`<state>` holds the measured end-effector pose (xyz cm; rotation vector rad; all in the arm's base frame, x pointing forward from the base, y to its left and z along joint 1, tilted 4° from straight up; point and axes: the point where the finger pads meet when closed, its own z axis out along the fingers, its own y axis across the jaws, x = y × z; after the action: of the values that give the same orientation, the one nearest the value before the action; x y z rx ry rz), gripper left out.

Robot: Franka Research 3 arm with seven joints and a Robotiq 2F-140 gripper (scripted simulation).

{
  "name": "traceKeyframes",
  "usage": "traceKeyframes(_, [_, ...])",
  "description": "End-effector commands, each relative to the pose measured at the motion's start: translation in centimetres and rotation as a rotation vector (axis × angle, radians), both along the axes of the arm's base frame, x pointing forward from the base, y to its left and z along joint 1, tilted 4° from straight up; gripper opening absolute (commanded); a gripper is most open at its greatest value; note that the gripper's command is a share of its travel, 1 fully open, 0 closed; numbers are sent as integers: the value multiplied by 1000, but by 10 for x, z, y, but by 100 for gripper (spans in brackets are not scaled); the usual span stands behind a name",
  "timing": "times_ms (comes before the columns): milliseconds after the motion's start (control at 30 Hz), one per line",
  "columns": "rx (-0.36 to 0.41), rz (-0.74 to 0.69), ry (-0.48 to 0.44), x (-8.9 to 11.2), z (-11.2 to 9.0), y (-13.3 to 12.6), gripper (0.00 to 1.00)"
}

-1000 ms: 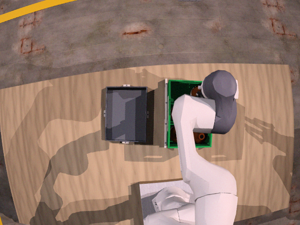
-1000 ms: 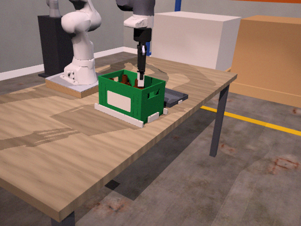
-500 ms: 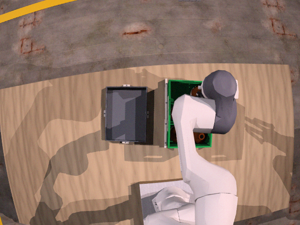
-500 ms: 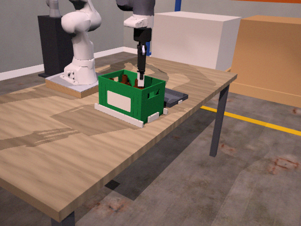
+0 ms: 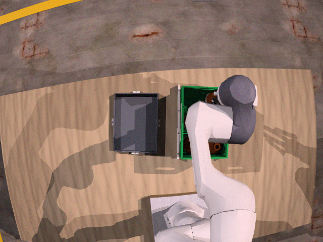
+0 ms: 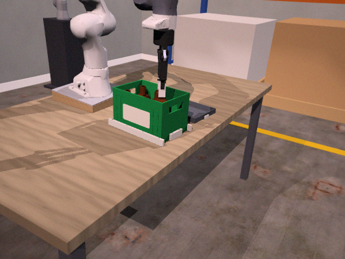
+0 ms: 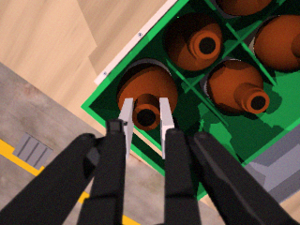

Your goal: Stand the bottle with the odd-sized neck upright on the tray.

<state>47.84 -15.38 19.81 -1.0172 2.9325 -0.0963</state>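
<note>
A green crate (image 6: pixel 150 108) stands on the table with several brown bottles in its compartments. In the wrist view my gripper (image 7: pixel 146 111) is shut on the neck of the brown bottle (image 7: pixel 146 96) in the crate's corner compartment. That bottle's top rises a little above the crate rim (image 6: pixel 159 97). Other bottles (image 7: pixel 197 42) (image 7: pixel 239 89) stand in the neighbouring compartments. The dark grey tray (image 5: pixel 136 122) lies flat beside the crate and holds nothing. From above, my arm hides most of the crate.
White stop strips (image 6: pixel 136 132) lie against the crate's base. The robot base (image 6: pixel 89 86) stands on a plate behind the crate. The table edge (image 6: pixel 222 122) is close to the tray. A white box and a brown box stand beyond the table.
</note>
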Motion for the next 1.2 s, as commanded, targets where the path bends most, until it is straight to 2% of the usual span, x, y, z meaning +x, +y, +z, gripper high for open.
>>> traceKeyframes(0, [-4, -3, -1, 1, 5, -1, 10])
traceKeyframes(1167, [-4, -3, -1, 1, 38, 0, 10])
